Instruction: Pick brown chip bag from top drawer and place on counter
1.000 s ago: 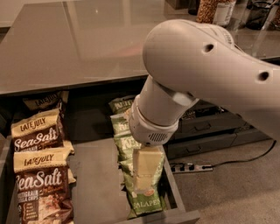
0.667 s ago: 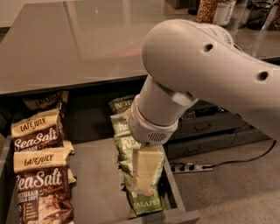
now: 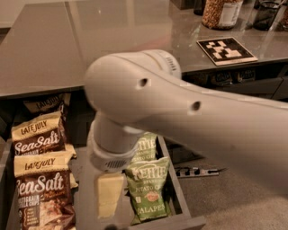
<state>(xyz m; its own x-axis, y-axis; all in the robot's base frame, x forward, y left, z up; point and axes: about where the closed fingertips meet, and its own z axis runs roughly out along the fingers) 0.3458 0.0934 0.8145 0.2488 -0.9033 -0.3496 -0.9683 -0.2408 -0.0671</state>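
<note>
The pincer (image 3: 109, 200), its grip impossible to tell, had swung left off the green bags (image 3: 148, 188) toward the brown bags (image 3: 42, 197) in the drawer (image 3: 83, 193), apparently lining up the pick.

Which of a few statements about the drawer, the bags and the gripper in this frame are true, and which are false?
1. Three brown chip bags lie in the left part of the top drawer. True.
2. The gripper is above the counter. False: it hangs low over the drawer, between the brown bags and the green Kettle bags.
3. A brown bag lies on the counter. False: the counter shows only a few containers and a black-and-white marker tile.
4. The green Kettle bags lie in the drawer's right part. True.
</note>
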